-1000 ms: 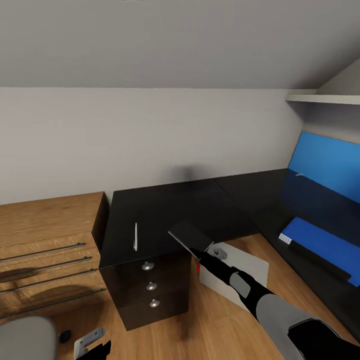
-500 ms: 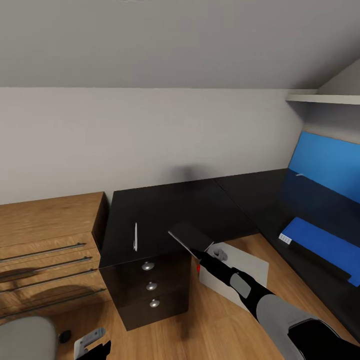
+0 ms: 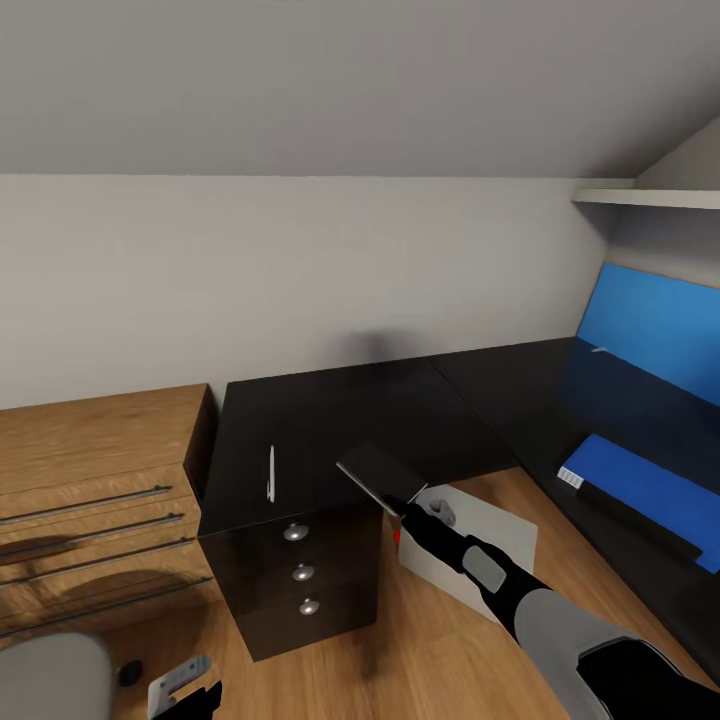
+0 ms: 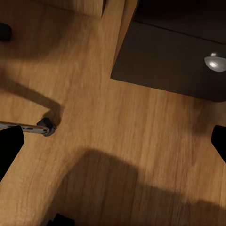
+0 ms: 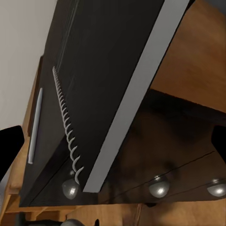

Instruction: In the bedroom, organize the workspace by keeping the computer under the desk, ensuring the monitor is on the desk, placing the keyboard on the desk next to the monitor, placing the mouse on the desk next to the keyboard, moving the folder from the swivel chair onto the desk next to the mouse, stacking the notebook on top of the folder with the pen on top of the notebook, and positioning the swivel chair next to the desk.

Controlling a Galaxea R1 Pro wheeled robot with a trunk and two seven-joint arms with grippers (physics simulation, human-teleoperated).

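The dark notebook point(image 3: 380, 468) lies askew at the front edge of the black desk point(image 3: 330, 410), one corner over the edge. My right gripper point(image 3: 408, 505) is at that corner. The right wrist view shows the notebook point(image 5: 108, 70) close up, with spiral binding and a pale edge, and the right gripper point(image 5: 113, 146) open around it. The thin pale pen point(image 3: 271, 472) point(image 5: 35, 125) rests on the desk to the notebook's left. The blue folder point(image 3: 645, 492) lies on the desk's right wing. The grey computer point(image 3: 490, 535) stands on the floor behind my right arm. My left gripper point(image 3: 185, 690) point(image 4: 113, 146) hangs open over the floor beside the swivel chair point(image 3: 45, 680).
A dark three-drawer unit point(image 3: 300, 575) point(image 4: 165, 61) stands under the desk's left end. A light-wood dresser point(image 3: 90, 470) adjoins it on the left. A blue wall panel point(image 3: 660, 325) and a white shelf point(image 3: 650, 197) are at the right. A chair caster point(image 4: 46, 128) rests on the wood floor.
My right arm has shifted very slightly back toward me. The notebook, pen and folder lie where they were.
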